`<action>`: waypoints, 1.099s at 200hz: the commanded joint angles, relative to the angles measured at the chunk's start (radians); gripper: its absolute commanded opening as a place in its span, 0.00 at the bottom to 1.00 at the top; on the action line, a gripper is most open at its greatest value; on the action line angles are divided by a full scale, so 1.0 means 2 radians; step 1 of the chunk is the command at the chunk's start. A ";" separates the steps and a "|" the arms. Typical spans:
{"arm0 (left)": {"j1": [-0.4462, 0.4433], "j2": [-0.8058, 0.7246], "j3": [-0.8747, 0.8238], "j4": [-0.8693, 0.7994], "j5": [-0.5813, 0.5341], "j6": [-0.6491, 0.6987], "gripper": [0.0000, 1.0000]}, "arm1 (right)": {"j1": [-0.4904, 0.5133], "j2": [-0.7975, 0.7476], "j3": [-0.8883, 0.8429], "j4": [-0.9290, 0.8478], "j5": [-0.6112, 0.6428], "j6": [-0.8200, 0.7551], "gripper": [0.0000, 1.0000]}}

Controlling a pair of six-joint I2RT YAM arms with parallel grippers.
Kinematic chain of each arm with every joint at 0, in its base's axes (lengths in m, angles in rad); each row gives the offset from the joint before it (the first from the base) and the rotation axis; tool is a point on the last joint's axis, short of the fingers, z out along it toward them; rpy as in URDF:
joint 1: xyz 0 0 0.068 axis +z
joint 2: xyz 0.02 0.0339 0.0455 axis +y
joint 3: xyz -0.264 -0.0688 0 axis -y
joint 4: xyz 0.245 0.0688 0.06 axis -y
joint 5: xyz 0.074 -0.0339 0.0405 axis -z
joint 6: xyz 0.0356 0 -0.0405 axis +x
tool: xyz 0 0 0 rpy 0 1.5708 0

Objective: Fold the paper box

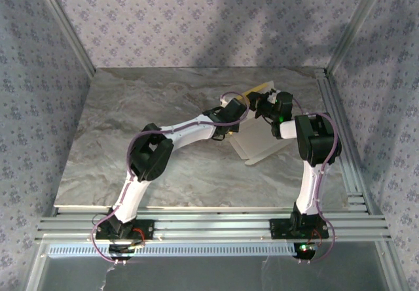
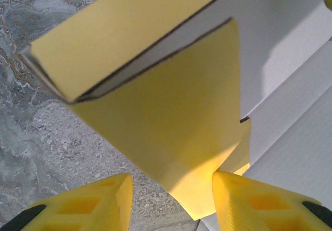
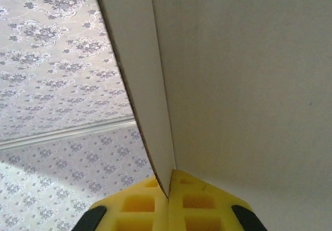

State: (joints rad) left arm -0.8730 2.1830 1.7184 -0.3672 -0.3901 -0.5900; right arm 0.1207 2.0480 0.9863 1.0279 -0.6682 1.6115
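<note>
Folding looks partway done: the paper box sits on the far right part of the table, between the 2 arms, with a white sheet spread flat toward the near side and yellow parts raised at the far end.

The right gripper is clamped on a thin white edge of the box, its 2 fingers pressed together with the card between them, and the patterned wall shows beyond.

The left gripper has its jaws apart. A yellow flap hangs down into the gap; the flap is not pinched, and the left one of its fingers stands apart from it. Above the flap, a yellow panel is folded over.

Risks from here, as I judge them:
1. The loose flap may spring away, since nothing squeezes it.
2. If the left jaws close off-centre, they could crease the flap across its face instead of along its fold line.
3. A pull from the right arm could tear the thin edge, or drag the whole box across the table.
</note>
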 commanded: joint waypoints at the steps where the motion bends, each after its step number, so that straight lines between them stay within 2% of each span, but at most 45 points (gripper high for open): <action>1: 0.006 0.035 0.003 -0.045 -0.029 -0.001 0.44 | 0.008 0.001 0.005 0.007 -0.012 0.013 0.00; 153: -0.004 0.081 0.057 -0.126 -0.091 0.015 0.43 | 0.015 -0.011 -0.001 0.008 -0.004 0.015 0.00; 220: -0.011 0.081 0.049 -0.133 -0.123 0.027 0.37 | 0.017 -0.027 -0.025 0.038 0.014 0.024 0.00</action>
State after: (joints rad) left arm -0.9058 2.2818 1.8698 -0.5148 -0.5945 -0.5648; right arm 0.1402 2.0396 0.9707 1.0531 -0.6220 1.6321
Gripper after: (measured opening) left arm 0.390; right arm 0.047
